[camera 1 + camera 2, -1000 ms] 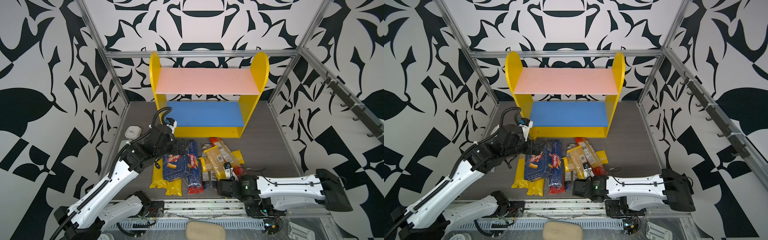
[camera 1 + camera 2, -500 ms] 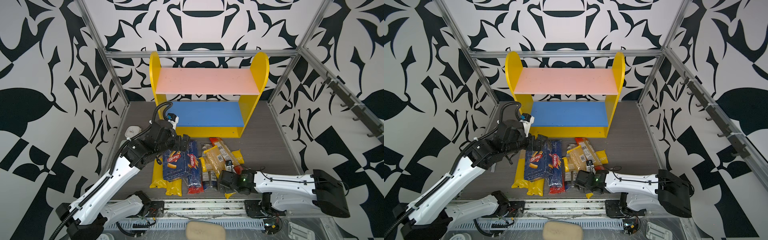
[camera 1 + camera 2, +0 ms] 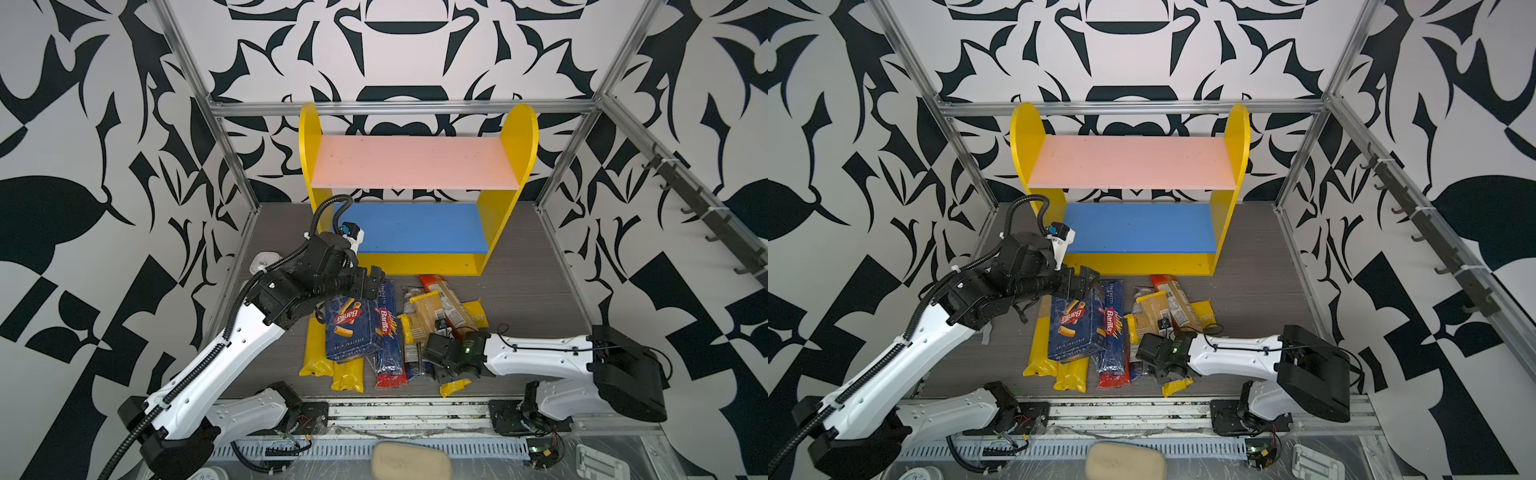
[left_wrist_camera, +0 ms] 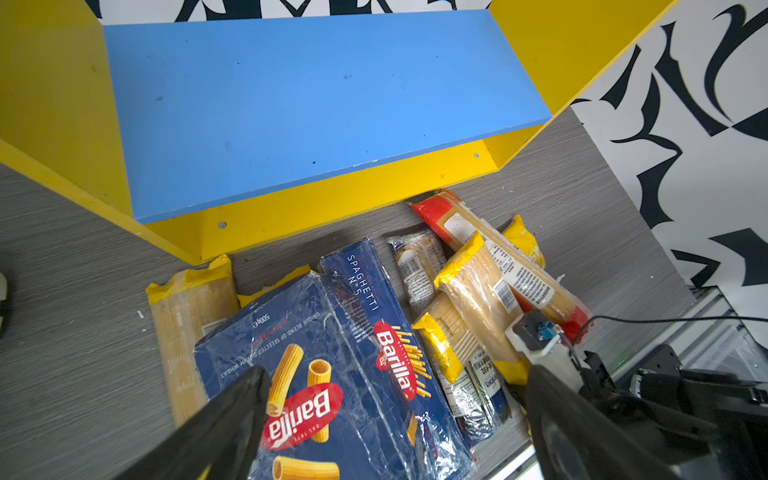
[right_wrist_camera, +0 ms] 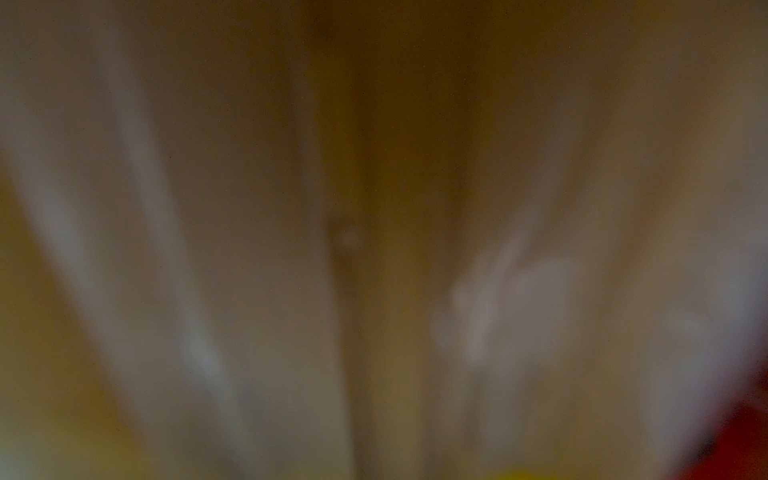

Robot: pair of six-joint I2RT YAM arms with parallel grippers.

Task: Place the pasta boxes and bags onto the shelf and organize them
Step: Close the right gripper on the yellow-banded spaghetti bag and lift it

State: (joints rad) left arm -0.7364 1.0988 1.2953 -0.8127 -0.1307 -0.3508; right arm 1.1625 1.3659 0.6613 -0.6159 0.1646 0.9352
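Left gripper (image 3: 371, 284): jaws apart above Barilla rigatoni block (image 3: 351, 332). Right gripper (image 3: 434, 357): among spaghetti bags (image 3: 428, 311), jaws' state not discernible

Grey wood-grain tabletop (image 3: 532, 307) carries the shelf (image 3: 517, 141) at the rear. Spaghetti bags (image 3: 315, 365) lie heaped directly on it, just before the shelf's front edge.

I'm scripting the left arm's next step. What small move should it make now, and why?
Probably lower the open left gripper onto the rigatoni block and close: it hovers over that topmost block's far end, with the shelf's blue lower board bare beyond.
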